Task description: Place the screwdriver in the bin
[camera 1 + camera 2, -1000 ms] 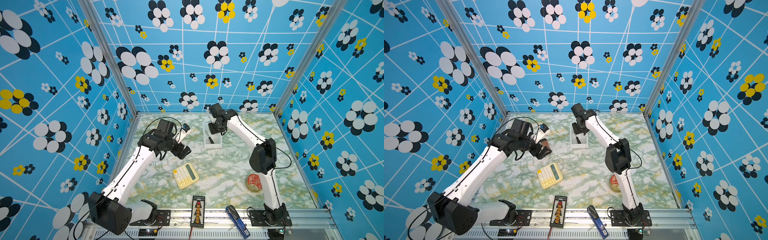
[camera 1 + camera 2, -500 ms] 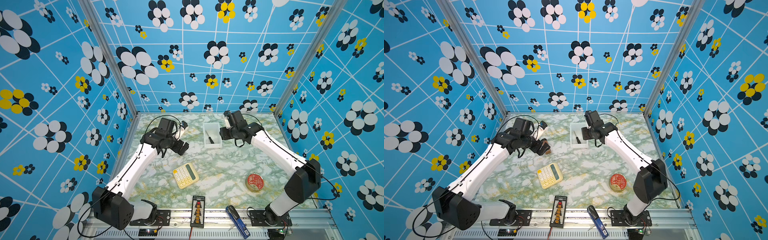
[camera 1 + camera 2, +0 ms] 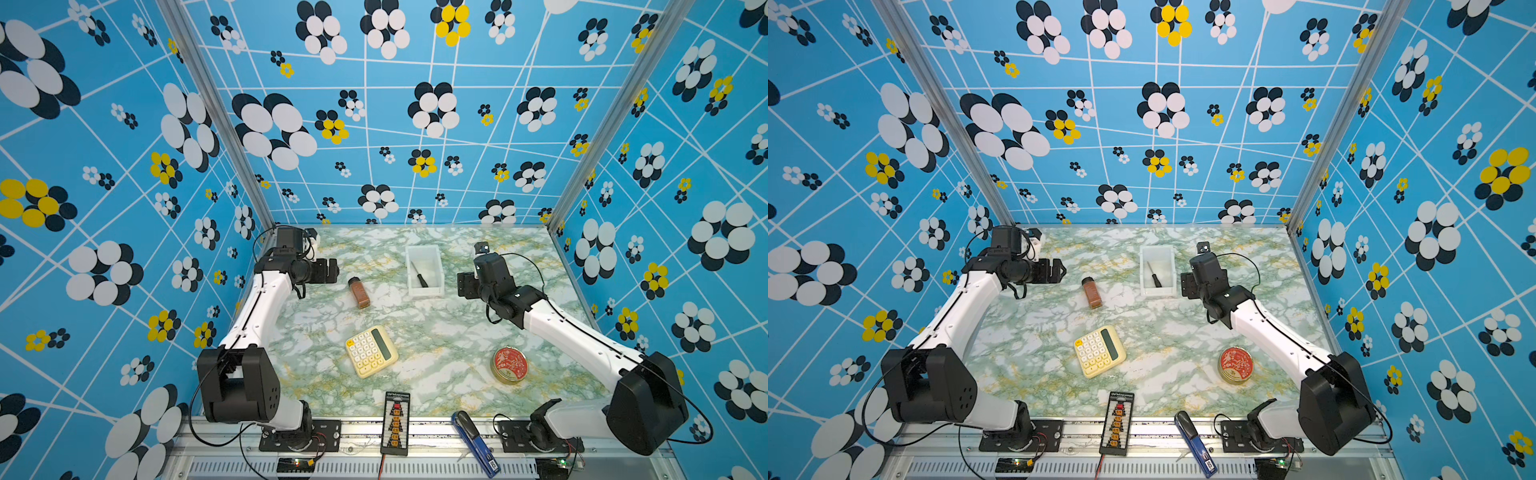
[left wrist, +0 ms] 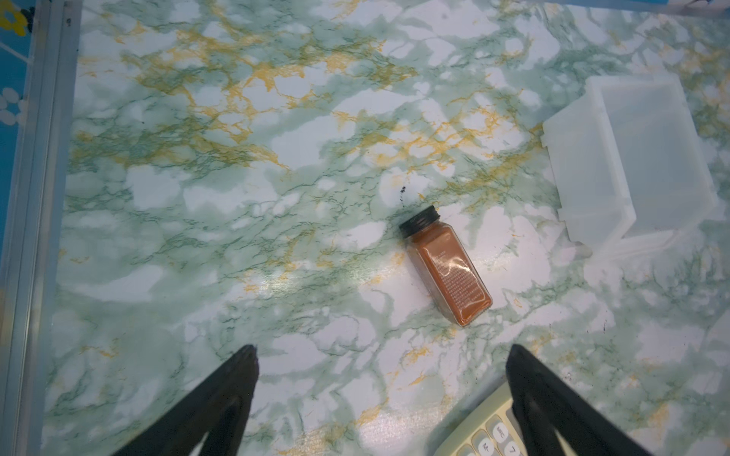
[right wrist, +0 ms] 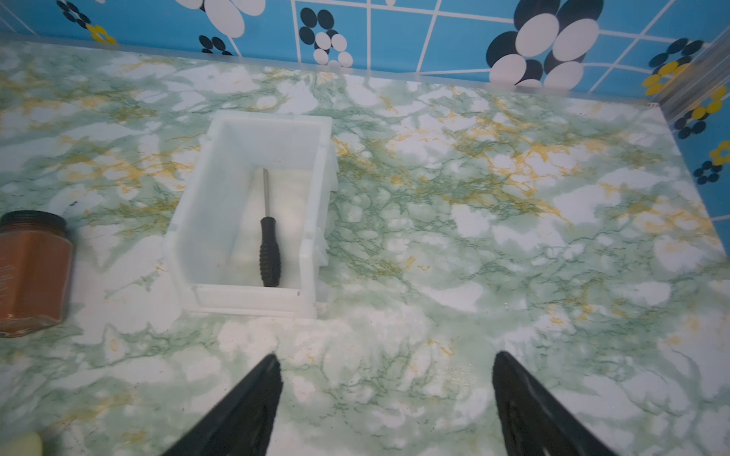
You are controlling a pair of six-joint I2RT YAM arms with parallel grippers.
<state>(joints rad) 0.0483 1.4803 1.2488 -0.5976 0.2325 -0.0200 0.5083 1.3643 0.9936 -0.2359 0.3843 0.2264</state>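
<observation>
The screwdriver (image 5: 269,244), black-handled with a thin grey shaft, lies flat inside the white bin (image 5: 253,296), handle toward the bin's low front wall. Both top views show the screwdriver (image 3: 419,275) (image 3: 1154,276) in the bin (image 3: 424,291) (image 3: 1158,291) at the back middle of the table. My right gripper (image 3: 463,284) (image 3: 1185,286) (image 5: 385,357) hangs just right of the bin, open and empty. My left gripper (image 3: 334,271) (image 3: 1061,272) (image 4: 379,351) is open and empty at the back left, apart from the bin (image 4: 584,177).
A brown spice bottle (image 3: 359,293) (image 4: 450,268) lies on its side left of the bin. A yellow calculator (image 3: 371,351) sits mid-table and a round red-lidded tin (image 3: 509,365) at the front right. A black connector strip (image 3: 395,422) and a blue-and-black tool (image 3: 476,442) lie on the front rail.
My right gripper has drawn back from over the bin to its right side and its jaws have spread. The left arm has pulled back to the left, uncovering the spice bottle.
</observation>
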